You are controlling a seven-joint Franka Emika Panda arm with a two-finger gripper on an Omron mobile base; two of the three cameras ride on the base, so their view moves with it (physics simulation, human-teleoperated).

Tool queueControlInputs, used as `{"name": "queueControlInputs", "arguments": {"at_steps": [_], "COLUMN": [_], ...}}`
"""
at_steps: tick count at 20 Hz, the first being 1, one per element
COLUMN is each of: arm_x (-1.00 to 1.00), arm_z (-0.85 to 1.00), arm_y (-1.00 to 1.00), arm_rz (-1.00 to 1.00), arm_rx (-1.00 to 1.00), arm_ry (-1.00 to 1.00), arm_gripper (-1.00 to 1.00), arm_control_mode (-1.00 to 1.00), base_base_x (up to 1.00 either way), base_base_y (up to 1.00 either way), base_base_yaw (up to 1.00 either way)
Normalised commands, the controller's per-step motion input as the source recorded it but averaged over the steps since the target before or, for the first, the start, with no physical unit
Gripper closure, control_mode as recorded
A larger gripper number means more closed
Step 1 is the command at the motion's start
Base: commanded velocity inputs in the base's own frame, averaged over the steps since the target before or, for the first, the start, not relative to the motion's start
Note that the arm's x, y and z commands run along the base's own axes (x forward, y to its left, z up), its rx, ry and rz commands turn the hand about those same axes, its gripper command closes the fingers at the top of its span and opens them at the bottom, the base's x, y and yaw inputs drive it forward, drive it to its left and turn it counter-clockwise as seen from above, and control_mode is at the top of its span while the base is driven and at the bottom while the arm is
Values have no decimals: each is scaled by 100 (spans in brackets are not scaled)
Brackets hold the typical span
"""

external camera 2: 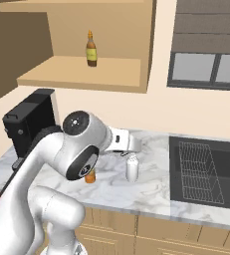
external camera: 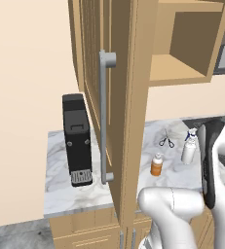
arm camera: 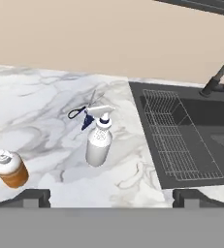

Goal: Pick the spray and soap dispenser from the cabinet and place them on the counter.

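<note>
The spray (arm camera: 99, 143), a white bottle with a blue and white trigger head, stands upright on the white marble counter (arm camera: 36, 106). The soap dispenser (arm camera: 10, 169), a small orange bottle with a white pump, stands to its left. Both also stand on the counter in the left base view: spray (external camera: 189, 148), soap dispenser (external camera: 156, 164). My gripper (arm camera: 112, 196) hovers above the counter on the near side of the spray, open, with nothing between its fingertips (arm camera: 33, 197). In the right base view my arm hides most of the soap dispenser (external camera 2: 90, 177); the spray (external camera 2: 132, 168) stands just below my hand. The cabinet door (external camera: 119, 97) hangs open.
Small scissors (arm camera: 82, 112) lie just behind the spray. A dark sink (arm camera: 191, 140) with a wire rack and a faucet (arm camera: 220, 77) lies to the right. A black coffee machine (external camera: 77, 141) stands at the counter's left end. A brown bottle (external camera 2: 90, 49) stands on the open shelf above.
</note>
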Motion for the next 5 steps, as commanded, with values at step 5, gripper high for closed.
{"name": "queueControlInputs", "arguments": {"at_steps": [5], "arm_x": [-69], "arm_z": [17], "arm_y": [17], "arm_rz": [1], "arm_rx": [-2], "arm_ry": [-36], "arm_gripper": [-100], "arm_control_mode": [-100], "base_base_x": [0], "base_base_y": [0], "base_base_yaw": [0]}}
